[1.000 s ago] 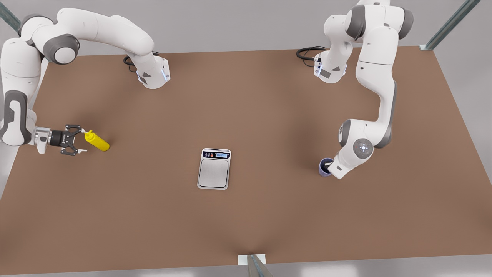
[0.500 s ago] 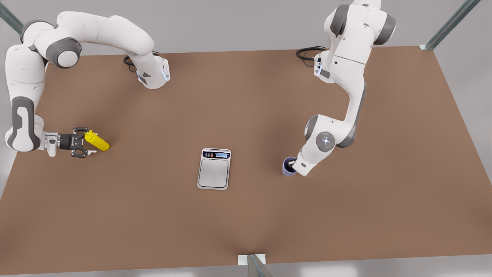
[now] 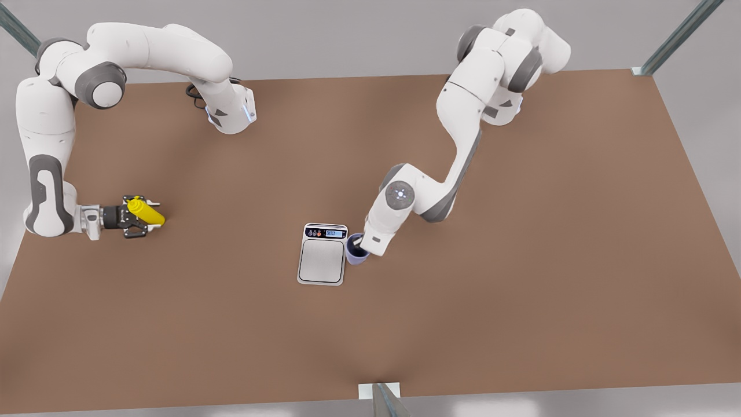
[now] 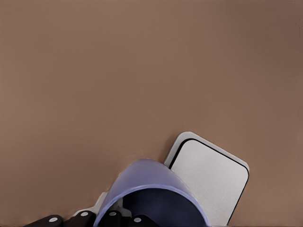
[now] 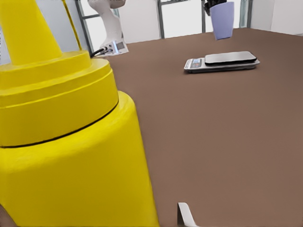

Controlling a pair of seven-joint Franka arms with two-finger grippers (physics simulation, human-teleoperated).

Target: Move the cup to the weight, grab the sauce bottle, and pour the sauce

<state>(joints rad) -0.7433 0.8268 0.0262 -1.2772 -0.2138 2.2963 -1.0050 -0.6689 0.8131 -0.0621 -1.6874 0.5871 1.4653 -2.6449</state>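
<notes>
Cup [image 3: 354, 255] hung upright in the left gripper [image 3: 360, 250], mouth up and its tapered body running vertically, just beside the edge of the weight [image 3: 322, 253] on the front view's right, raised off the brown table [image 3: 521, 278]. In the left wrist view the cup [image 4: 151, 195] sat between the dark fingers [image 4: 83, 217], which were clamped on its wall near the rim, and the weight's steel platform [image 4: 208, 177] lay just past it. The right wrist view showed the cup [image 5: 222, 20] hanging above the far side of the weight [image 5: 222, 61].

The sauce bottle [image 3: 145, 213] stood upright near the table's edge on the front view's left, its long axis running straight up from the table. Its nozzle end pointed up, its base down. The right gripper's fingers stood on either side of the bottle's cap end; whether they pressed it I could not tell. From the right wrist view the sauce bottle [image 5: 71, 156] loomed close, cap nearest the camera.
</notes>
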